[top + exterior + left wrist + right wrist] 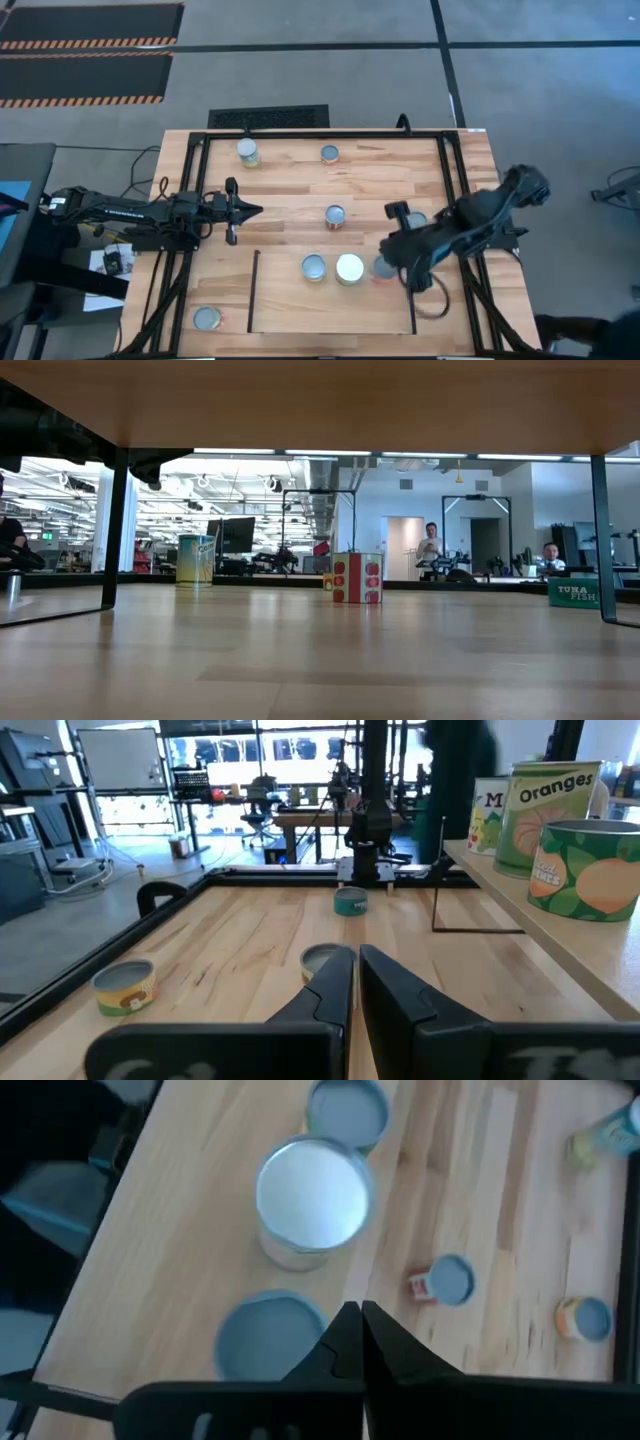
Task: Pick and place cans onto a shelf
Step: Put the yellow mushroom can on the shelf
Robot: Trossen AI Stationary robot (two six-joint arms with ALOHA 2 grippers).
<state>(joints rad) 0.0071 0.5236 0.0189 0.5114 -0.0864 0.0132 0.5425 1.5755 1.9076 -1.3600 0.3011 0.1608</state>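
The right gripper (395, 252) hovers over the shelf (290, 310), fingers narrow and empty, a grey-topped can (270, 1336) just beside their tips. Placing looks finished; next it must lift clear and fetch the tabletop can (335, 214). The left gripper (245, 210) waits, fingers narrow.

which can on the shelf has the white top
The middle can of the row on the shelf: its lid is bright white. The can on its left and the one under the right gripper have silver-grey tops.

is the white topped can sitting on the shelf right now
Yes, the white-topped can stands on the shelf, beside a silver-topped can.
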